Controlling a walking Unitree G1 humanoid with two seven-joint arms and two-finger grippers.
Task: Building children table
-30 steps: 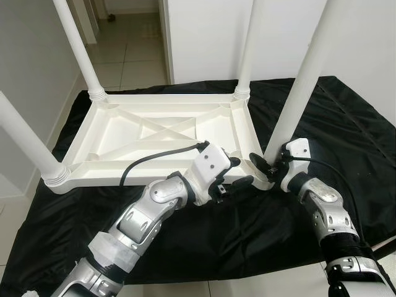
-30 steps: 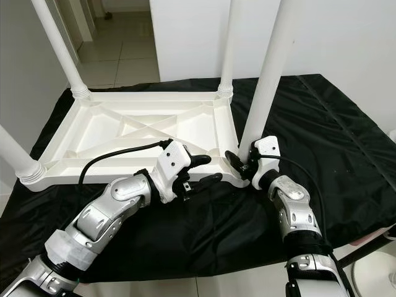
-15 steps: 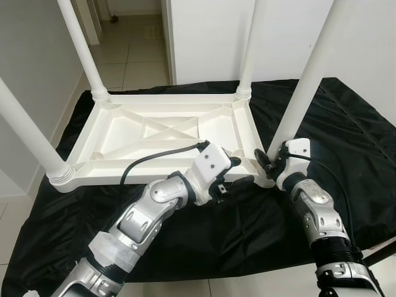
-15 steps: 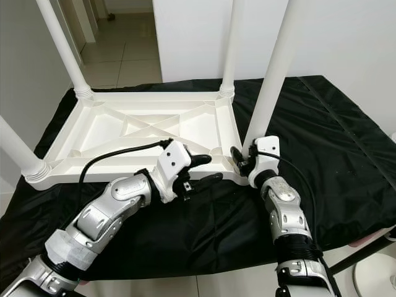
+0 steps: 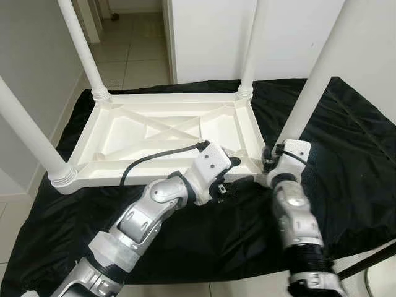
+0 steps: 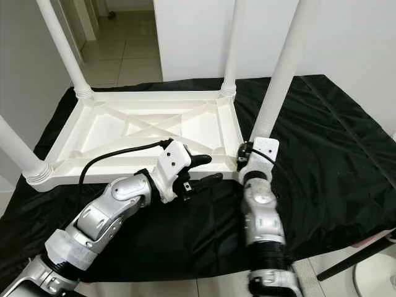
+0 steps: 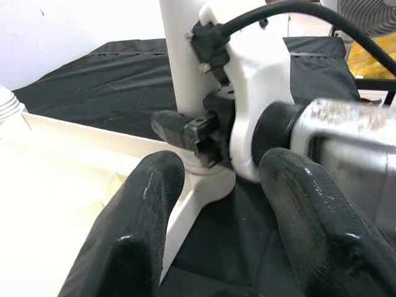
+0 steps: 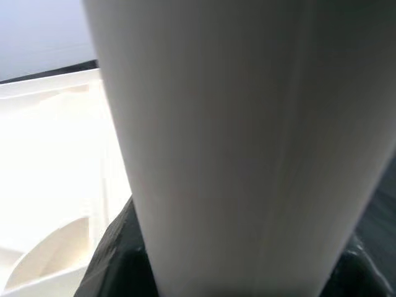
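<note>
We see a white plastic table (image 5: 164,133) lying upside down on a black cloth (image 5: 334,161), with its four legs pointing up: one at the near left corner (image 5: 28,133), one at the far left (image 5: 80,46), one at the far right (image 5: 250,43) and one at the near right (image 5: 315,80).

Our left gripper (image 5: 238,173) sits at the table's near edge, its two black fingers (image 7: 133,223) spread apart and holding nothing; one lies over the rim, the other below it above the cloth. Its wrist camera looks between those fingers at our right wrist and the foot of the near right leg.

Our right gripper (image 5: 267,162) is pressed to the base of that leg. From the head we cannot judge its grip, but its wrist camera shows the white leg sitting close between the dark fingers (image 8: 117,260), clamped.
</note>
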